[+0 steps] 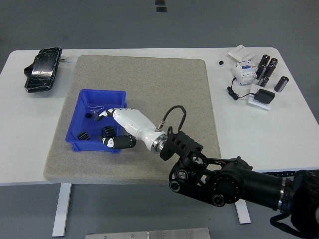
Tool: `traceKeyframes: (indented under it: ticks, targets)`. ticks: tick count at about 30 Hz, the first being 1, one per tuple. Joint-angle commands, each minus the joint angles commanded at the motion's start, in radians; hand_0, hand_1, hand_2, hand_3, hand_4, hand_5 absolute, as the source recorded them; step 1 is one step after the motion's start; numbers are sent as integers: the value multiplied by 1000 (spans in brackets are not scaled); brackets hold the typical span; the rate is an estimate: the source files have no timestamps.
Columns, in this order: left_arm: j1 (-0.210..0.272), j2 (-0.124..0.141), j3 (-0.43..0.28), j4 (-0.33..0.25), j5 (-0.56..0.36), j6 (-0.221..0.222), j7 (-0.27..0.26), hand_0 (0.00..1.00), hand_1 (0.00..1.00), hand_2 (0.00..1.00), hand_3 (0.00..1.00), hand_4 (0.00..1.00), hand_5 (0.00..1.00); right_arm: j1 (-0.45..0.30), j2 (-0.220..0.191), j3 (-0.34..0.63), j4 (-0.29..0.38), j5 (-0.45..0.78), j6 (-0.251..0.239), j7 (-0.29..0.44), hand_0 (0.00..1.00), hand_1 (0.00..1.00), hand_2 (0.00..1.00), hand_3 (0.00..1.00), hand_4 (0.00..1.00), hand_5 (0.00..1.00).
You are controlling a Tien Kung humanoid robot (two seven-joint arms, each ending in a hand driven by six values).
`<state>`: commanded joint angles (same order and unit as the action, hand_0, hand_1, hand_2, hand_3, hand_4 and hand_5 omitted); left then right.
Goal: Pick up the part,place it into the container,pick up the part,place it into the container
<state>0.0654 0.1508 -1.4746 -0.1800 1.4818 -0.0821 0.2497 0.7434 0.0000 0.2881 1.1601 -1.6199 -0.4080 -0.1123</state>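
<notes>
From the head view, the right hand (115, 127), white-shelled with dark fingers, reaches over the near right corner of the blue container (79, 102), which sits on a grey mat (164, 89) covering the middle of the white bench (294, 129). The fingers are spread loosely and grip nothing; the thumb lies low along the container's near wall. Just beneath the fingertips a black ribbed part (106, 131) lies on the container floor, free of the hand. A second black part (82, 135) lies in the near left corner of the container, and a small dark piece (89, 115) sits further back beside a thin wire loop (95, 107). The black right arm (224, 177) comes in from the lower right and crosses the mat's near edge.

At the bench's far left corner rests a black case (42, 68). At the far right stand several black cylinders (266, 69), beside a white electrical module (243, 72), a white flat box (240, 52) and a black adapter (262, 97) with its cable.
</notes>
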Motion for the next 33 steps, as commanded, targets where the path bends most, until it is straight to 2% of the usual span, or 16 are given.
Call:
traceKeyframes:
  ticks: [7, 12, 16, 17, 26, 33]
  targets:
    - [2, 0, -1, 0, 2, 0, 0, 675, 647, 617, 611, 693, 622, -10, 0, 29, 7, -9, -13, 10, 882, 868, 864, 879, 752, 446]
    - [3, -2, -1, 0, 2, 0, 0, 675, 647, 617, 610, 689, 623, -47, -5, 109, 16, -33, -23, 13, 873, 858, 845, 858, 757, 448]
    - [6, -4, 1, 0, 1, 0, -1, 675, 647, 617, 610, 689, 623, -99, -40, 201, -2, -73, -24, 10, 873, 858, 845, 858, 757, 448]
    - [7, -5, 1, 0, 0, 0, -2, 674, 646, 616, 610, 685, 621, -113, -50, 224, -6, -87, -24, 9, 863, 825, 807, 830, 748, 451]
    - [16, -9, 3, 0, -6, 2, -1, 673, 645, 617, 609, 685, 622, -270, -163, 476, -8, -186, -27, 20, 849, 814, 795, 818, 731, 437]
    - [12, -9, -3, 0, 1, 1, 0, 673, 646, 617, 606, 683, 620, -334, -190, 624, -26, -199, -13, 32, 847, 816, 793, 815, 726, 432]
